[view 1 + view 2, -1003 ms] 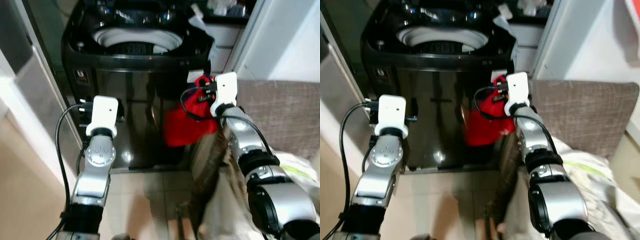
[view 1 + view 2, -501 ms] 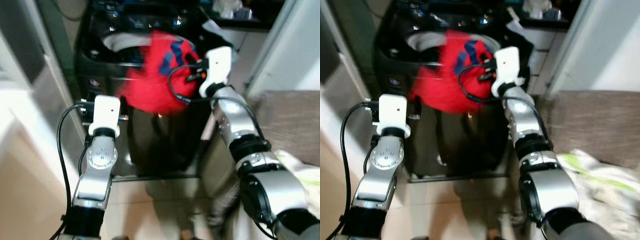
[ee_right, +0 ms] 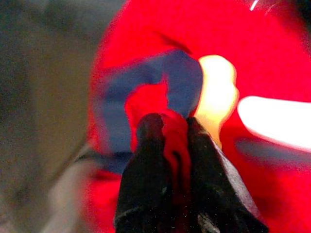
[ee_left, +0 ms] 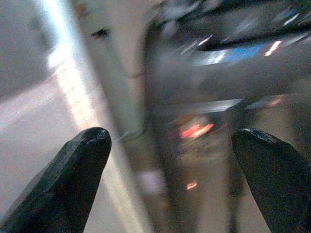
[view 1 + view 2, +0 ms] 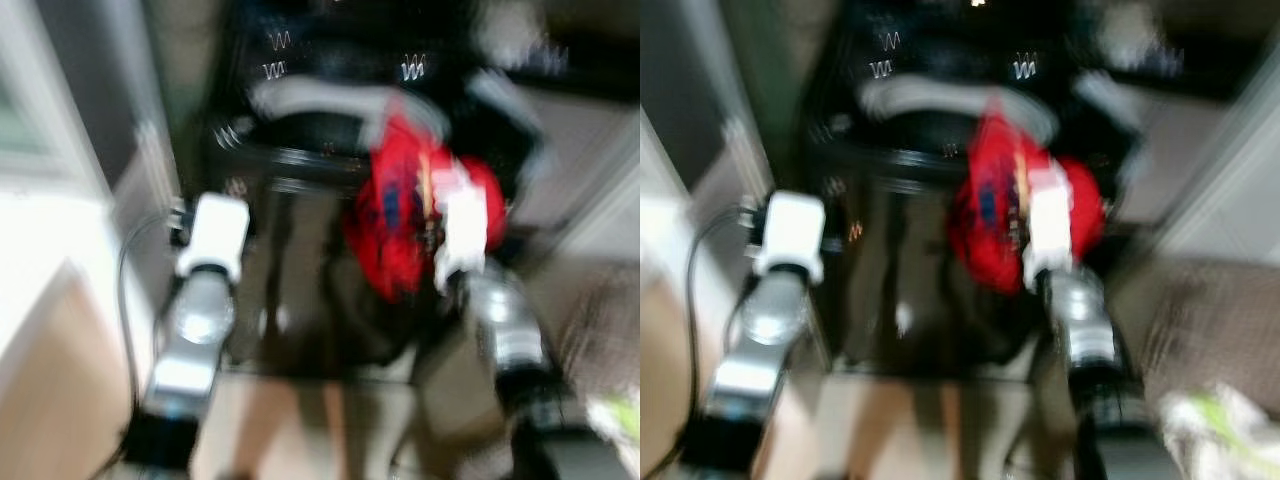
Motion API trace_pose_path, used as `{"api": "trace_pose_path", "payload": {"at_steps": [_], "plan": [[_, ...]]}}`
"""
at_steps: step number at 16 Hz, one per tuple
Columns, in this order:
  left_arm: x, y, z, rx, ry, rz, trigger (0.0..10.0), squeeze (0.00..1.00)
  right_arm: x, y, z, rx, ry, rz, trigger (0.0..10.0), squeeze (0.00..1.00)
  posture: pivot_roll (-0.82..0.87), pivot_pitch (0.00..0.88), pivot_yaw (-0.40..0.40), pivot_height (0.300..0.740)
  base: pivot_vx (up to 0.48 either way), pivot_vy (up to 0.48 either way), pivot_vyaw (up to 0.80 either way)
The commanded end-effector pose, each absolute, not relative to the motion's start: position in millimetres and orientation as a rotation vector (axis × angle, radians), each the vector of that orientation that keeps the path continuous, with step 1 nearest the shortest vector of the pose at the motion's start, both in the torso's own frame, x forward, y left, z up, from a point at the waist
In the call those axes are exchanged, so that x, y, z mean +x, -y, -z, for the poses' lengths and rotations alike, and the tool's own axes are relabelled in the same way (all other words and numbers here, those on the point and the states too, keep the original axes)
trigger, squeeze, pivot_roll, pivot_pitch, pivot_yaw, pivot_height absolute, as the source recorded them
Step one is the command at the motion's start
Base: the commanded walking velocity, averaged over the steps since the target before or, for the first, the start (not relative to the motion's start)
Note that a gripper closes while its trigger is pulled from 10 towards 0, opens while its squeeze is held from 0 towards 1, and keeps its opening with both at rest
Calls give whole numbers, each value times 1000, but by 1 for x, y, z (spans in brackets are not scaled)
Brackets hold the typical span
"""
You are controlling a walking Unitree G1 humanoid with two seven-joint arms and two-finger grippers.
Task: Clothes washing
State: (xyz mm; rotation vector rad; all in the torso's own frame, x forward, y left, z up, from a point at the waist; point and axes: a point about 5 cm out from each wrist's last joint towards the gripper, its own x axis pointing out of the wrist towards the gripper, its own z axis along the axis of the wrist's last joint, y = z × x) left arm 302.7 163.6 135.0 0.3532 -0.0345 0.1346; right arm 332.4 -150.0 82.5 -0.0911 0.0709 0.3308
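A red garment is pinched in the right gripper against the washing machine front rim, lower than half a second before; the left gripper is held spread open beside the machine.

1. My two head eyes look forward and down from above the arms, both heavily blurred. They share the same scene: the black washing machine, a red garment hanging at its front, and both silver arms.
2. My left wrist camera looks along the left hand with its fingers spread, toward the machine's dark front, fairly near.
3. My right wrist camera looks along the right hand, very close on the red garment pinched between its fingers.
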Motion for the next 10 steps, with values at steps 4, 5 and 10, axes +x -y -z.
{"api": "trace_pose_path", "payload": {"at_steps": [4, 5, 10], "plan": [[309, -170, -83, 231, -209, -98, 10000, 0, 322, 145, -47, 37, -267, -354, 10000, 0, 11, 0, -42, 740, 0, 0, 0], [309, -173, -65, 227, -281, -90, 10000, 0, 317, 144, -33, 54, -355, -352, 10000, 0, 8, 0, -38, 740, 0, 0, 0], [254, -166, 41, 113, -788, 54, 10000, 0, 278, 166, 24, 87, -734, -144, 10000, 0, 15, 0, -43, 740, 0, 0, 0]]}}
